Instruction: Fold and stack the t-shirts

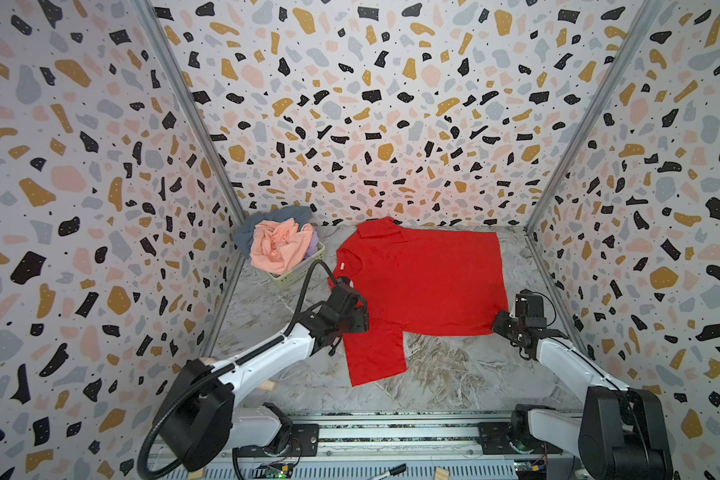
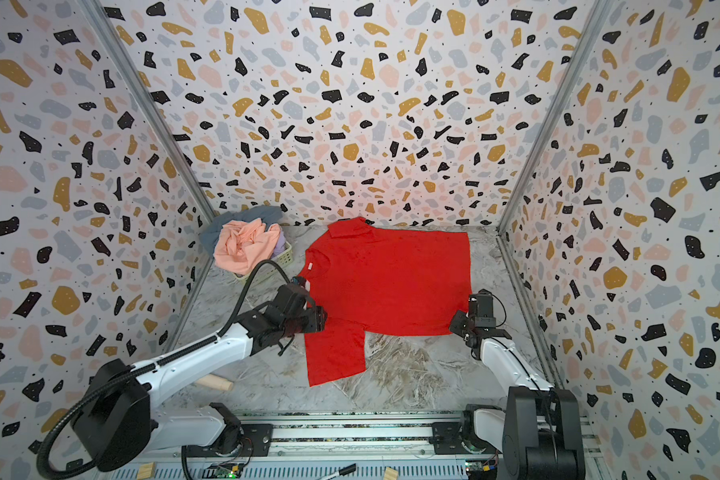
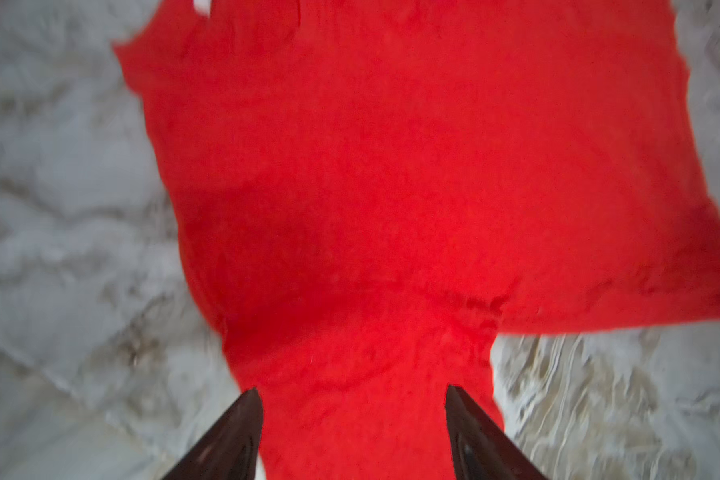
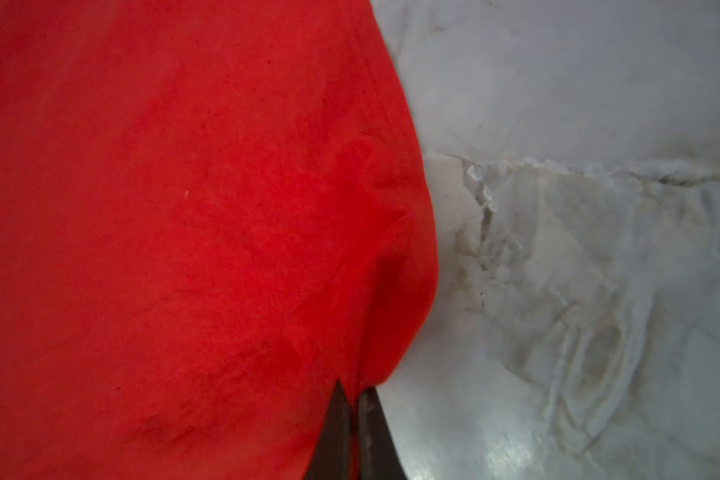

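- Red t-shirt (image 1: 425,282) (image 2: 391,282) lay spread flat on the marble table (image 1: 454,374). Its collar pointed toward the left side and its hem toward the right. 1 sleeve reached to the back wall, where its tip was turned up a little. The other sleeve pointed toward the front rail.
- Left gripper (image 1: 352,318) (image 3: 354,390) hung over the shoulder, where the front sleeve joins the body. In the left wrist view the 2 fingers (image 3: 242,432) stood well apart with red cloth (image 3: 391,187) running between them. That view was blurred, so contact with the cloth could not be judged.
- Right gripper (image 1: 500,322) (image 2: 458,322) (image 4: 354,386) sat at the front right corner of the hem. In the right wrist view the fingertips were pressed together on a pinch of the red cloth (image 4: 163,228), which rose in a small fold toward them.
- Pale yellow-green basket (image 1: 298,272) stood in the back left corner, just beside the collar but apart from it.
- A crumpled peach-pink t-shirt (image 1: 281,247) was heaped on top of the basket.
- A slate grey-blue t-shirt (image 1: 267,222) hung over the basket's far side against the wall.
- A strip of pale lilac t-shirt (image 1: 314,245) showed at the basket's right edge.
- A wooden dowel (image 2: 215,382) lay on the table under the left arm.
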Action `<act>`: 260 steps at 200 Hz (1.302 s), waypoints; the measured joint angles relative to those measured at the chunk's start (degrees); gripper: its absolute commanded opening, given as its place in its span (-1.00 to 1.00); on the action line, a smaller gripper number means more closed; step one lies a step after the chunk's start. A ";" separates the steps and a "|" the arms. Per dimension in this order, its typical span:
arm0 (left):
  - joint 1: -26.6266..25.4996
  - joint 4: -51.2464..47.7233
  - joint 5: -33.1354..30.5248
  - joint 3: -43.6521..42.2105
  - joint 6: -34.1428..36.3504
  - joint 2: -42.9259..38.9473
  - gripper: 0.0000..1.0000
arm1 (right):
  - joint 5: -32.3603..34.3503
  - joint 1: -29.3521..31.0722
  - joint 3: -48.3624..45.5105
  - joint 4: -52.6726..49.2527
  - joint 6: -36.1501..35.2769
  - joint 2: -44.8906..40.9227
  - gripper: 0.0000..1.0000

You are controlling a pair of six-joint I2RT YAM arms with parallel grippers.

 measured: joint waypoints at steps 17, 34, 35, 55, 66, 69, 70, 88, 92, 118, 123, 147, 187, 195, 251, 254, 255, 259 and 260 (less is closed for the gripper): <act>2.05 4.35 0.07 4.50 1.46 6.82 0.41 | -0.04 -1.18 0.00 -0.46 0.50 1.18 -1.00; 4.39 7.34 0.55 8.98 2.54 14.69 0.40 | 0.00 -1.99 0.02 -1.33 0.96 2.19 -0.75; 4.57 7.50 0.61 9.35 2.54 15.28 0.40 | 0.00 -1.99 0.02 -1.33 0.96 2.19 -0.72; 7.37 9.25 2.60 14.82 3.02 23.87 0.38 | 0.83 -2.40 0.11 -3.82 2.32 3.21 -0.10; 8.52 9.70 3.74 17.35 3.08 27.65 0.38 | 1.42 -2.43 0.11 -5.31 2.93 3.26 -0.01; 8.83 9.81 3.85 17.86 3.13 28.41 0.39 | 1.73 -2.43 0.11 -5.81 3.41 3.02 0.02; 8.94 9.84 3.93 18.01 3.13 28.68 0.38 | 1.88 -2.43 0.11 -6.08 3.37 2.93 0.04; 9.99 10.19 4.76 20.48 3.54 31.98 0.39 | 3.78 -2.43 0.26 -8.74 4.94 0.00 0.15; 10.05 10.19 4.90 20.87 3.65 32.48 0.39 | 4.42 -2.43 0.39 -9.53 5.14 -1.27 0.15; 10.10 10.86 5.90 23.26 4.35 34.82 0.38 | 6.78 -2.47 3.04 -11.47 5.25 -8.46 0.15; 10.10 11.10 5.99 23.34 4.39 35.06 0.38 | 6.99 -2.49 4.07 -11.15 5.18 -9.64 0.15; 10.51 11.96 7.08 23.32 4.28 36.09 0.37 | 4.68 -2.49 5.84 -6.05 4.31 -11.21 0.14; 12.68 15.15 8.35 19.63 3.06 36.39 0.36 | -4.94 -1.57 5.84 4.26 3.56 -0.31 0.11; 13.20 16.79 8.63 18.21 2.82 36.20 0.36 | -6.38 -0.87 5.81 6.01 3.30 2.80 0.11; 17.20 25.64 9.57 5.81 -0.13 29.66 0.36 | -11.69 2.27 7.02 11.82 1.22 14.88 0.13; 17.64 26.05 9.57 4.61 -0.33 28.79 0.36 | -11.87 2.25 7.21 12.11 1.03 15.56 0.13; 17.70 26.14 9.57 4.42 -0.37 28.68 0.36 | -11.89 2.25 7.26 12.13 0.98 15.67 0.13; 18.01 26.43 9.53 3.34 -0.59 27.93 0.36 | -12.15 2.25 7.56 12.35 0.72 16.22 0.13; 18.01 26.43 9.53 3.34 -0.59 27.93 0.36 | -12.15 2.25 7.56 12.35 0.72 16.22 0.13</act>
